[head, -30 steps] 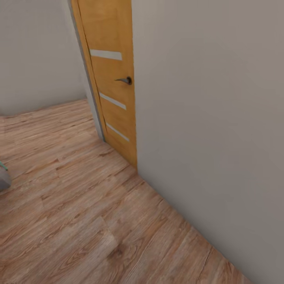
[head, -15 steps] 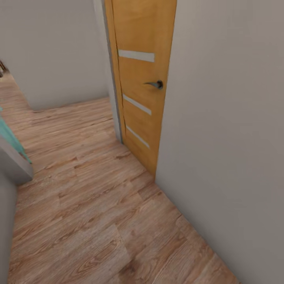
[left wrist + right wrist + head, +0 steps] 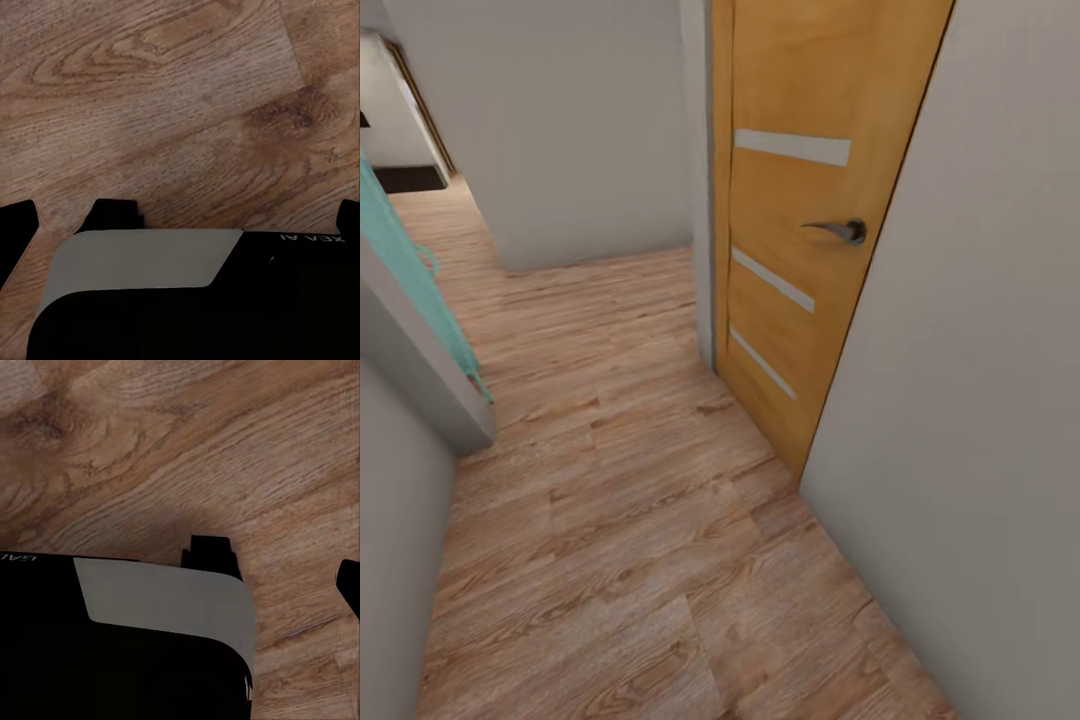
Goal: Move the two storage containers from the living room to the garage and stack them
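- No bin in sight: a hallway of wood floor (image 3: 620,520) faces the head camera.
- An orange door (image 3: 800,250) with a dark handle (image 3: 838,231) stands shut; a grey wall (image 3: 980,400) adjoins it.
- A teal panel (image 3: 410,270) sits well apart from the door.
- Both wrist cameras look down on planks; whether either claw is open or closed cannot be told.

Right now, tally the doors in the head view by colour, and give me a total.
Orange-brown wood door with a dark lever handle: 1
Teal door, seen edge-on at the left: 1
Total: 2
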